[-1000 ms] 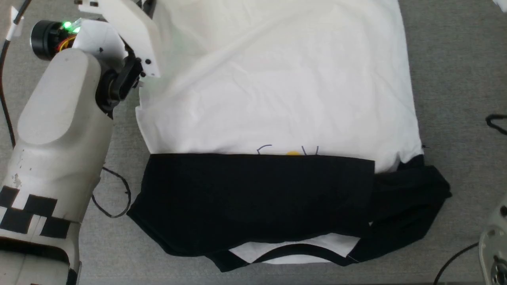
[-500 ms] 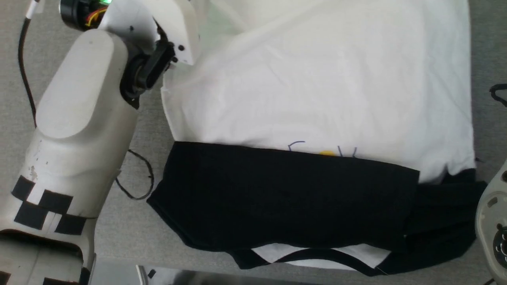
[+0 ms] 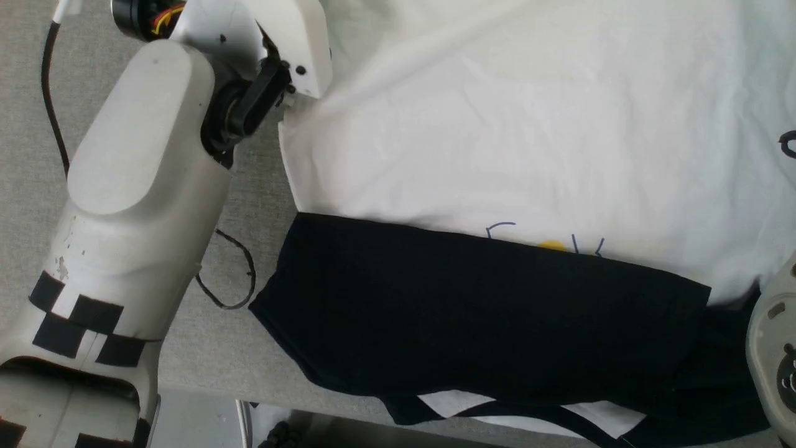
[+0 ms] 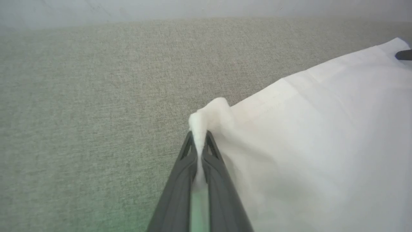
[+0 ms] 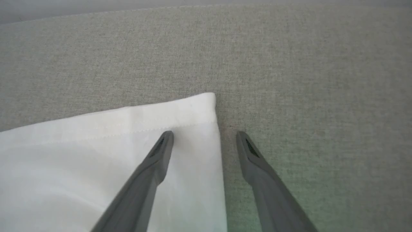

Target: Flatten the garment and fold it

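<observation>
The garment (image 3: 510, 137) lies spread on the grey table, white body toward the far side, black sleeves folded across its near part, and a bit of yellow and blue print peeking above the black edge. In the left wrist view my left gripper (image 4: 200, 137) is shut on a bunched white corner of the garment (image 4: 212, 112). In the right wrist view my right gripper (image 5: 204, 137) is open, its jaws standing either side of the hemmed white corner of the garment (image 5: 193, 112). My left forearm (image 3: 143, 186) reaches along the garment's left edge.
The grey fabric table top (image 3: 25, 155) runs out to the left of the garment. A thin black cable (image 3: 233, 280) loops beside the black sleeve. The table's near edge (image 3: 205, 389) crosses the bottom left. A pale part of my right arm (image 3: 774, 348) shows at the right edge.
The head camera has shifted, so the whole scene sits further right and slightly turned. The left gripper keeps its hold on the white corner. The right gripper stays open.
</observation>
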Tool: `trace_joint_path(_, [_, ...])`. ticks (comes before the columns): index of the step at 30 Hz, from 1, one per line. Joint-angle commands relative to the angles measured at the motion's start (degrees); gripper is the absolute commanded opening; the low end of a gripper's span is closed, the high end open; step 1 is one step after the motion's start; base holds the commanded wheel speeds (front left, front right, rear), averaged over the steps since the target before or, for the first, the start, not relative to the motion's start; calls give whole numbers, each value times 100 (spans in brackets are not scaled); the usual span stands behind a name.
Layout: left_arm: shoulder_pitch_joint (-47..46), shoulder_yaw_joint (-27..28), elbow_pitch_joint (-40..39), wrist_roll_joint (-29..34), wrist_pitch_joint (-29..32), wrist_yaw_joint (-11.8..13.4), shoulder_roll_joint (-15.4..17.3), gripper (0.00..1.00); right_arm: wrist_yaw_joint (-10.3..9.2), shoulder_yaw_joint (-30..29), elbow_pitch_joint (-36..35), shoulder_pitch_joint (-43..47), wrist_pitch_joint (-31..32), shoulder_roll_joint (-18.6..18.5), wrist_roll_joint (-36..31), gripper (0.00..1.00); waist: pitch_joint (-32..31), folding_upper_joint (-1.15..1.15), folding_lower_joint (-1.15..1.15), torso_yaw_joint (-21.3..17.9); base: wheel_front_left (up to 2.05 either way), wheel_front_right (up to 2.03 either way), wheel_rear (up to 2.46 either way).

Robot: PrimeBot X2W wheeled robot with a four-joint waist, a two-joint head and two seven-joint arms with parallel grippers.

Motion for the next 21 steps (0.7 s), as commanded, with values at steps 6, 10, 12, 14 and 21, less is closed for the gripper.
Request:
trace_joint_path(6, [-107, -18, 67, -84, -50, -28, -67, 0, -4, -150, 79, -51, -74, 19, -139, 87, 21, 0, 0, 75, 0, 0, 0])
trace_joint_path(10, [-127, 7, 99, -133, -57, -25, -67, 0, -4, -78, 112, -72, -198, -11, -194, 0, 49, 0, 0, 77, 0, 0, 0])
trace_joint_path(12, [-130, 45, 117, -172, -71, -17, -55, 0, -4, -73, 134, -92, -252, -17, -184, 0, 48, 0, 0, 61, 0, 0, 0])
trace_joint_path(14, [-131, 89, 131, -196, -102, -5, -22, 0, -4, -18, 139, -110, -332, -22, -138, 0, 36, 0, 0, 32, 0, 0, 0])
trace_joint_path(21, [-113, 318, 171, -271, -349, 71, 137, 0, -4, 187, 64, -159, -849, -112, 213, 0, -85, 0, 0, -108, 0, 0, 0])
